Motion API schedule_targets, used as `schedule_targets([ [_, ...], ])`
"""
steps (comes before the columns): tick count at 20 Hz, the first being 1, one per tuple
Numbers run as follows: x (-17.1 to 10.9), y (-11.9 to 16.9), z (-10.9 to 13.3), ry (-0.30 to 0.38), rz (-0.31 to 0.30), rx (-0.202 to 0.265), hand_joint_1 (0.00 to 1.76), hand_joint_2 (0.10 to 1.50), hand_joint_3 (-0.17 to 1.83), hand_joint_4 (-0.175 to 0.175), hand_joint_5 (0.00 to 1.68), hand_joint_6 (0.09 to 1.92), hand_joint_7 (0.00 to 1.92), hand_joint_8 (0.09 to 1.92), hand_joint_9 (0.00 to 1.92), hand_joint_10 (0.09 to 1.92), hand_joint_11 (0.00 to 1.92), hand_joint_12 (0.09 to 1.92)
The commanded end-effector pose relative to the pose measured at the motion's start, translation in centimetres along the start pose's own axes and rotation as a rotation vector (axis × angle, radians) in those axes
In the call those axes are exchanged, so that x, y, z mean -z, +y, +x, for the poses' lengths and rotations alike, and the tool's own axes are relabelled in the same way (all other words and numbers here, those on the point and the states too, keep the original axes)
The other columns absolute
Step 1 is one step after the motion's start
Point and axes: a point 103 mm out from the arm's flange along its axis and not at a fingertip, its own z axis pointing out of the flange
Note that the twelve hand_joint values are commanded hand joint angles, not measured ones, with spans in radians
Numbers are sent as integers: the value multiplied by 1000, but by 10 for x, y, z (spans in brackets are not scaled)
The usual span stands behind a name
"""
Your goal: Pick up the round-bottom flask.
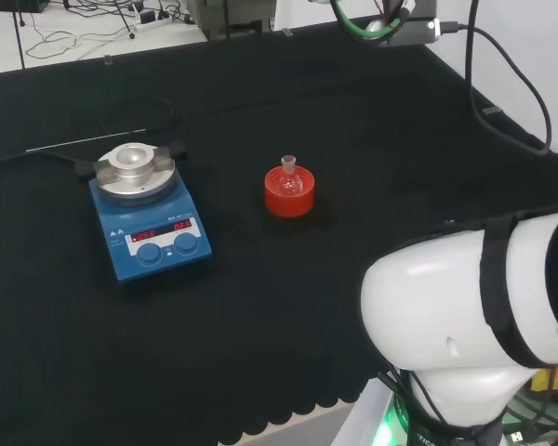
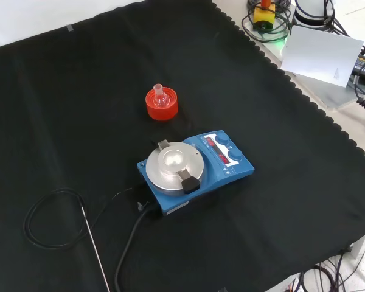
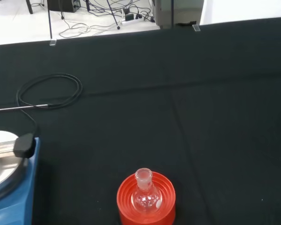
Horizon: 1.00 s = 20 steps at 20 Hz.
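A: Hand's state, any read?

B: Can't tell whether it's released or clenched, but it's not grasping the flask. Head view has the arm's white link (image 1: 465,316) w/ black straps at lower right, over the table's near edge.

A: And the flask?

B: Small clear round-bottom flask (image 1: 290,179) stands upright, neck up, seated in a red ribbed ring stand (image 1: 289,196) near the middle of the black-cloth table (image 1: 353,121). Front view: flask (image 2: 160,97) in the stand (image 2: 162,107), just above and a bit left of ctr. Wrist view: flask (image 3: 144,196) on the stand (image 3: 146,206), close and large, nothing touching it. Whether it holds any liquid, can't tell.

A: Anything else nearby?

B: Blue hotplate stirrer (image 1: 149,216) w/ round metal top, apart from the stand, on its left in head view; below and right of it in front view (image 2: 194,170). Black cable (image 2: 52,210) loops on the cloth beside a thin metal probe rod (image 2: 96,243), lower left of front view.
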Motion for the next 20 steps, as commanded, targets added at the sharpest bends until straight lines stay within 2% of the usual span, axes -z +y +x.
schedule_targets([
  [1, -60, 62, -31, 32, 34, -23, 207, 1253, 265, -15, 390, 300, 107, 608, 244, 688, 52, 1399],
  [6, -114, 105, -34, 57, 85, -36, 225, 1252, 260, -21, 406, 302, 122, 615, 257, 691, 60, 1401],
  [10, -145, 127, -31, 62, 135, -47, 243, 1247, 255, -25, 414, 301, 132, 621, 270, 694, 65, 1402],
  [13, -164, 136, -28, 71, 162, -50, 263, 1237, 248, -26, 416, 297, 136, 624, 274, 694, 71, 1402],
  [20, -203, 142, -29, 138, 201, -59, 357, 1185, 227, -27, 418, 283, 146, 635, 298, 699, 99, 1398],
])
